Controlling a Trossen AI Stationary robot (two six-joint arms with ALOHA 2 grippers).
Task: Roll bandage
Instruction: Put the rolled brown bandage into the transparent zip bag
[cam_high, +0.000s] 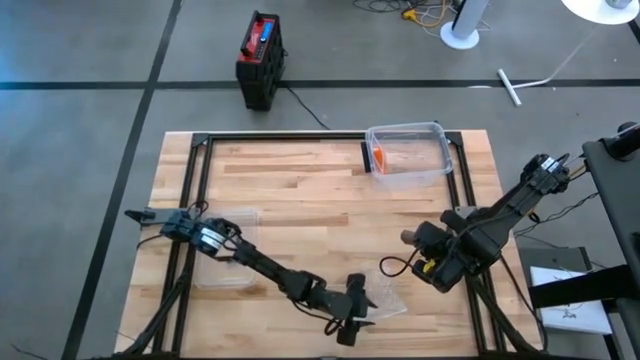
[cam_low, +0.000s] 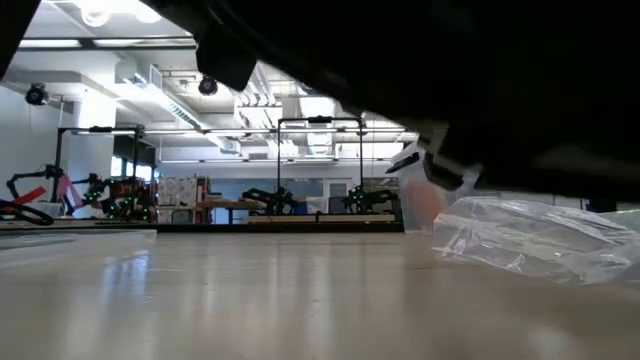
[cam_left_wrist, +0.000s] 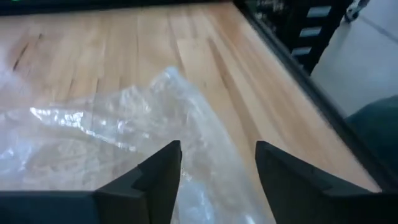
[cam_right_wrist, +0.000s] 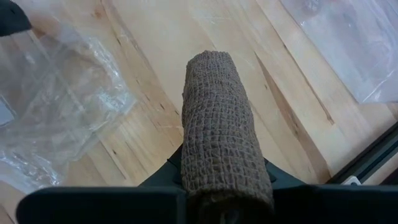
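Note:
The bandage (cam_right_wrist: 221, 118) is a brown, coarse-woven roll, and my right gripper (cam_right_wrist: 222, 186) is shut on it above the table's right half; in the high view its tan end (cam_high: 407, 237) juts from that gripper (cam_high: 420, 240). A crumpled clear plastic bag (cam_left_wrist: 124, 130) lies flat on the wood near the table's front edge (cam_high: 388, 300). My left gripper (cam_left_wrist: 214, 180) reaches to it from the left (cam_high: 356, 316). Its fingers stand apart, with the bag's near edge running between them. My left gripper has the bag's edge (cam_left_wrist: 208, 168) between its open fingers; I cannot tell whether a finger touches the plastic. My right gripper pinches the bandage roll's near end (cam_right_wrist: 227, 177) between its two fingers. The roll lies along the fingers, juts out past their tips, and hangs clear of the table, tilted down.
A clear tub (cam_high: 408, 155) with something orange inside stands at the table's far right. A clear flat lid or tray (cam_high: 225, 255) lies on the left under my left arm. Bare wood fills the middle.

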